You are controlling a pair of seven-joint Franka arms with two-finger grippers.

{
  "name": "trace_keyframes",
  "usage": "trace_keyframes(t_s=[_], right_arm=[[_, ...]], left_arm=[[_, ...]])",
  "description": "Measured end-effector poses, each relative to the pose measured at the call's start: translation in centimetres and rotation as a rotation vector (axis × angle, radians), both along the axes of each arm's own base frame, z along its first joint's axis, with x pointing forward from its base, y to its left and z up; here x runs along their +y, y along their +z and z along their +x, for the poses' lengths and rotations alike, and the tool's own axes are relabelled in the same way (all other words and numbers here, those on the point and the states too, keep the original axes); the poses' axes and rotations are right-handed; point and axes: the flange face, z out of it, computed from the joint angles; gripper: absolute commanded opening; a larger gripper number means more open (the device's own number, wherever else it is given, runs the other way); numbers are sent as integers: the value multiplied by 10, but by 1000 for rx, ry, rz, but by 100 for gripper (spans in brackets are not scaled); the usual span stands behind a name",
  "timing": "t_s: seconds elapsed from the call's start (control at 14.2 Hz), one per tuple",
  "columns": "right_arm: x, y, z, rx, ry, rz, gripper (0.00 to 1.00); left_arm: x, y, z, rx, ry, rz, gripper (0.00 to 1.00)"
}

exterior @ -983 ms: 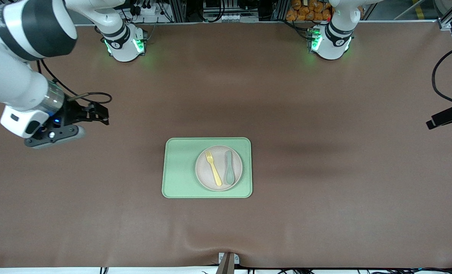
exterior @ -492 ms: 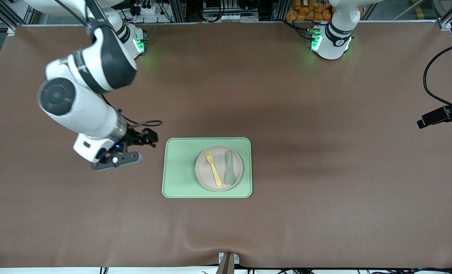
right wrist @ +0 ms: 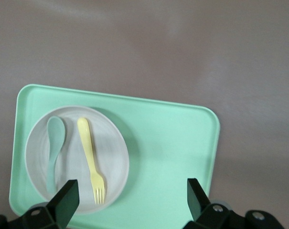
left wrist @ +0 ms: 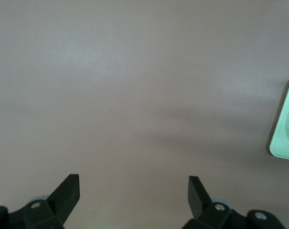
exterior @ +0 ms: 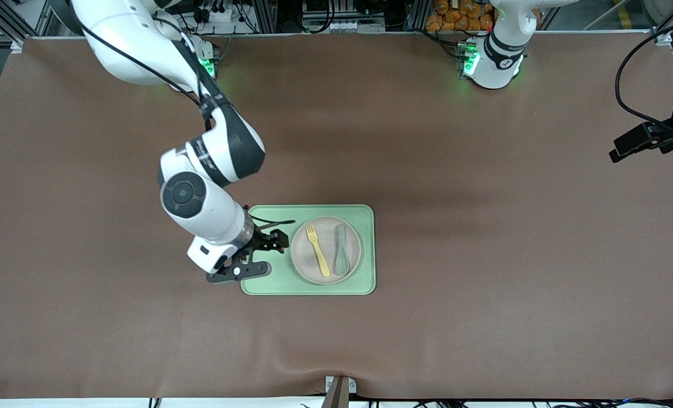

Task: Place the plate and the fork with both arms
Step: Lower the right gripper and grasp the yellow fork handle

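The pale pinkish-beige plate (exterior: 299, 252) lies on the light-green tray (exterior: 314, 289) in the middle of the table. The yellow fork (exterior: 318, 250) lies on the plate beside a grey-green spoon (exterior: 341, 249). My right gripper (exterior: 273, 242) is open and empty, in the air over the tray's end toward the right arm, beside the plate. Its wrist view shows the plate (right wrist: 113, 157), the fork (right wrist: 90, 157) and the tray (right wrist: 173, 152) below the open gripper (right wrist: 132, 183). My left gripper (exterior: 634, 141) is open and empty, over bare table at the left arm's end.
The brown table cover (exterior: 484, 283) lies all round the tray. The left wrist view shows the open left gripper (left wrist: 133, 177) over this cover, with a corner of the tray (left wrist: 285, 129) at the picture's edge. Both green-lit bases stand along the table's edge farthest from the front camera.
My right arm has swung from the right arm's end of the table to over the tray, beside the plate. My left gripper has shifted slightly at its end. Plate, fork and spoon have not moved.
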Motion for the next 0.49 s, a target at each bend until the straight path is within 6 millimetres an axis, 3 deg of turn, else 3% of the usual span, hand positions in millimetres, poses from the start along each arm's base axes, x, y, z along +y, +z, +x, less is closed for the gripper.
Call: trace_keyframes(t_s=[0.28,0.49], right_arm=[[19,-62,5,-30,6,16,80],[33,-93,6,-27,20,12,77]], left_arm=[[6,-1,-1,-2,11,0,100],[6,-1,-1,-3,11,0,100]])
